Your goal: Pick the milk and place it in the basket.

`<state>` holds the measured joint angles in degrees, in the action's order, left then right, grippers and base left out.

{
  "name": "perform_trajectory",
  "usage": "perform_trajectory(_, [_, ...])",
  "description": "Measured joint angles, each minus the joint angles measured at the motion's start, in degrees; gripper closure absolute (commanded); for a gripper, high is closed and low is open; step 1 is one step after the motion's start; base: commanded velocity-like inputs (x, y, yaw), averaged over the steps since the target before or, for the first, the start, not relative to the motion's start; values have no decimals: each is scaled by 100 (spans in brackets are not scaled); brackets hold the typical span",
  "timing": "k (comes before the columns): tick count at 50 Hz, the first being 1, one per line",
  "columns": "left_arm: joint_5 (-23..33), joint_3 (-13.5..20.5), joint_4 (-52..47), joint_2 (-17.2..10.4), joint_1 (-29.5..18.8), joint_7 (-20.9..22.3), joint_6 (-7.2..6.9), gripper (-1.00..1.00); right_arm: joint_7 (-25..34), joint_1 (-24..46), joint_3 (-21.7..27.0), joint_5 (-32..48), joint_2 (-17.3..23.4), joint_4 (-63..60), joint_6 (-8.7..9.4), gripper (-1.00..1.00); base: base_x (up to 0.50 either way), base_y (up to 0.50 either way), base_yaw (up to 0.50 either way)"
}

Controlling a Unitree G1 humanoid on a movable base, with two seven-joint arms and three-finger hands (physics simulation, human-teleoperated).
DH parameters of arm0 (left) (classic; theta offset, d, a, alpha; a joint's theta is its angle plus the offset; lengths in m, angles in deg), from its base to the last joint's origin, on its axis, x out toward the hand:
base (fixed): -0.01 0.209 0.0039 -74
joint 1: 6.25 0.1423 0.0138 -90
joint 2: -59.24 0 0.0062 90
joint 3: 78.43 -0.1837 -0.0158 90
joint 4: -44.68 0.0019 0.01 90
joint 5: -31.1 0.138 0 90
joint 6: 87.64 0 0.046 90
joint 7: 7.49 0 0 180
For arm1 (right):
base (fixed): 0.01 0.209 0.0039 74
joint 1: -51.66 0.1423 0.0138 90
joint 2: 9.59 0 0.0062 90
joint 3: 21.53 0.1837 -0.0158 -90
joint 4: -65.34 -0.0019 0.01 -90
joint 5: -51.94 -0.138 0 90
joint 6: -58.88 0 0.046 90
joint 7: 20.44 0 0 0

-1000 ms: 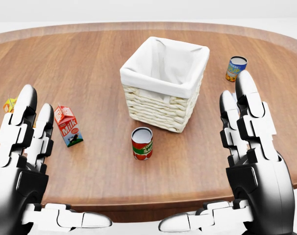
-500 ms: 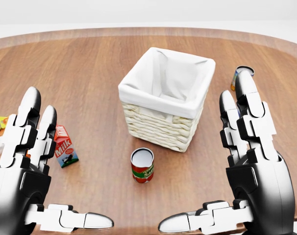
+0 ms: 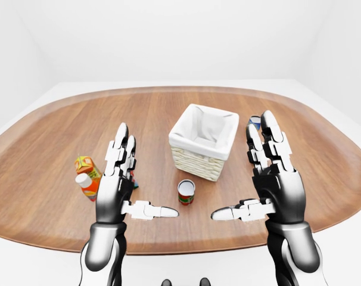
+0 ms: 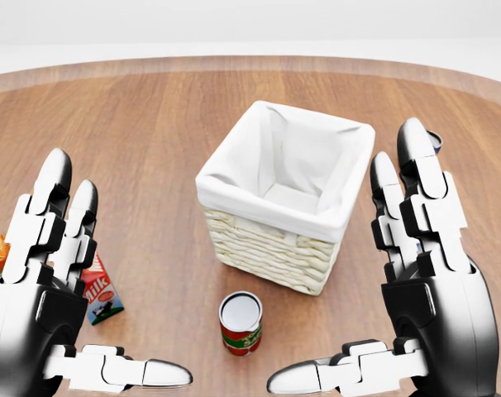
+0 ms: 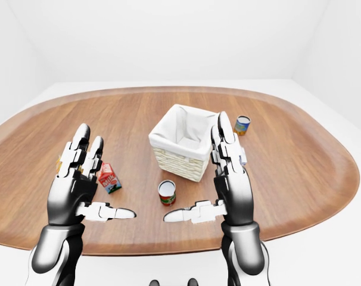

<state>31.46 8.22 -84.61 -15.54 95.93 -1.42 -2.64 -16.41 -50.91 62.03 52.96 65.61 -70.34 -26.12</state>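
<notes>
The milk carton [image 4: 102,294], red and white with a blue base, stands on the wooden table [image 4: 151,124] at the lower left of the head view. My left hand's fingers [image 4: 75,231] partly hide it. The white-lined wicker basket [image 4: 265,245] sits in the middle, to the right of the milk. My left hand [image 4: 122,277] is held up, open and empty, just left of and above the carton in the picture. My right hand [image 4: 341,273] is also open and empty, at the basket's right side. Neither hand touches anything.
A red can [image 4: 240,322] stands upright just below the basket, between my hands. An orange juice carton [image 3: 84,165] and a white-capped bottle [image 3: 85,183] stand left of the milk. A blue can [image 5: 243,124] stands beyond the basket on the right.
The camera has moved in toward the table: basket, can and milk slid down the head view and look larger. Both hands keep the same open pose.
</notes>
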Motion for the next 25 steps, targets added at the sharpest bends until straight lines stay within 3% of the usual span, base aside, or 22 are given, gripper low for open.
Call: perform_trajectory(25, [-14, -6, -2, 0, -11, 2, 0, -100, 9, -4, -11, 10, 4, -33, 0, -100, 25, 0, 0])
